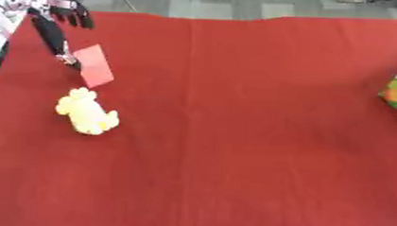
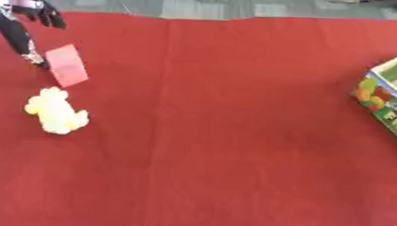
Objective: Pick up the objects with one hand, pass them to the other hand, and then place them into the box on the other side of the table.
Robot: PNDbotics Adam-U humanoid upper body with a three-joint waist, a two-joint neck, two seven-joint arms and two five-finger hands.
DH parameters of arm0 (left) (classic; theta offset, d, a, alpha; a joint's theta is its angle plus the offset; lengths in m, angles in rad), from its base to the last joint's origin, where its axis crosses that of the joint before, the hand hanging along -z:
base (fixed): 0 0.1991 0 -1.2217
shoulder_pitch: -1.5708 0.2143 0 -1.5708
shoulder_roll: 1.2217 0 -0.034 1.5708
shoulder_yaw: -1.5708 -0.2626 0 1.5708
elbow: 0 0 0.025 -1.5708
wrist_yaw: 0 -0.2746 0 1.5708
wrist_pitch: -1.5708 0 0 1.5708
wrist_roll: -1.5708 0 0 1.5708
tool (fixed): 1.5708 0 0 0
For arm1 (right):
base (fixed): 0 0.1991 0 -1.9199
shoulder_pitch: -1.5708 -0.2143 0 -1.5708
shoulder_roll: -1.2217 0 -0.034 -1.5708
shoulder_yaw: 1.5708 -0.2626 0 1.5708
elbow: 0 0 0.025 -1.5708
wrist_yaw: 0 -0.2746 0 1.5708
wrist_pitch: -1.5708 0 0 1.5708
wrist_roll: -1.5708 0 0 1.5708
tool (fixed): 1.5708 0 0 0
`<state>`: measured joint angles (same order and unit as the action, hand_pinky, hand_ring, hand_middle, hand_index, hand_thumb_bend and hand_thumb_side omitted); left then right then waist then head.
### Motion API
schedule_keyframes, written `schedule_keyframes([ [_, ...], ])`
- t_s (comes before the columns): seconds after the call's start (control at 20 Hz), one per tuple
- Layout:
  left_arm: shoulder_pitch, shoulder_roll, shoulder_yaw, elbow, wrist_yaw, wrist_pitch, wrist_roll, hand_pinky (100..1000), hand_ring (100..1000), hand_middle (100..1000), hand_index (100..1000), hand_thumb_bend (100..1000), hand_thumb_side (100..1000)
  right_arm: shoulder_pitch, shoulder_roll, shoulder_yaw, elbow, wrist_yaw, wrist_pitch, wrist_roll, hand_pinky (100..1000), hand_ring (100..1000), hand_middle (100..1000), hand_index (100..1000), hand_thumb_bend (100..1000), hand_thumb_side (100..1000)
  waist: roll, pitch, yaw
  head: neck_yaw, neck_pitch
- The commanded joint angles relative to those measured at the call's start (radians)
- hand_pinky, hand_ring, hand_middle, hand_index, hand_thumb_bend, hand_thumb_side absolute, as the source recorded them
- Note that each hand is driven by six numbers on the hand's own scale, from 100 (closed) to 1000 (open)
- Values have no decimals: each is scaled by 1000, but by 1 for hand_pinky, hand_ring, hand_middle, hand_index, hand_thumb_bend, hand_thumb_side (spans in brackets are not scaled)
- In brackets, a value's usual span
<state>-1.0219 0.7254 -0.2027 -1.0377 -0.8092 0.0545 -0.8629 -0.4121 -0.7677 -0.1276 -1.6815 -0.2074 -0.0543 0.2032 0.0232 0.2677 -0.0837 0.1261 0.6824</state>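
Red cloth (image 1: 234,135): card (image 1: 94,65) at L hand (image 1: 65,53).

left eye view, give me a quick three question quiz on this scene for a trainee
1. True or false: the left robot hand touches the yellow plush toy.
2. Which lies nearer the left robot hand? A) the red card B) the yellow plush toy C) the box
3. Fill in: the box stands at the table's ___ edge.

Key:
1. False; the toy lies apart, on the red cloth.
2. A; the card is at its fingertips.
3. Right.
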Motion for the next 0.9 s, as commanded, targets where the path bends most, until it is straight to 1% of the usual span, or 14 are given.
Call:
schedule_keyframes([
  [0.05, -27, 18, 20, 5, 4, 41, 4, 915, 865, 804, 880, 691, 363, -6, -20, -7, -4, 12, -6, 1, 990, 1000, 827, 910, 100, 590, -4, -13, -2, 6, -13],
  [0.25, -25, 18, 24, 14, -3, 75, 5, 919, 868, 806, 882, 717, 400, -6, -19, -7, -4, 19, -7, 1, 991, 1000, 826, 909, 100, 590, -6, -10, -3, 8, -14],
  [0.4, -24, 18, 27, 21, -12, 89, 3, 919, 869, 807, 882, 736, 428, -6, -18, -7, -2, 23, -8, -1, 991, 1000, 826, 908, 100, 590, -7, -7, -4, 11, -16],
  [0.7, -20, 20, 37, 34, -39, 106, 13, 923, 875, 814, 890, 764, 424, -6, -16, -5, 0, 35, -8, -1, 991, 1000, 824, 907, 100, 598, -7, -1, -7, 13, -20],
  [0.9, -19, 21, 45, 46, -60, 116, 25, 922, 874, 815, 889, 770, 427, -6, -15, -3, 0, 42, -10, 1, 991, 1000, 824, 906, 100, 597, -6, 4, -9, 27, -21],
])
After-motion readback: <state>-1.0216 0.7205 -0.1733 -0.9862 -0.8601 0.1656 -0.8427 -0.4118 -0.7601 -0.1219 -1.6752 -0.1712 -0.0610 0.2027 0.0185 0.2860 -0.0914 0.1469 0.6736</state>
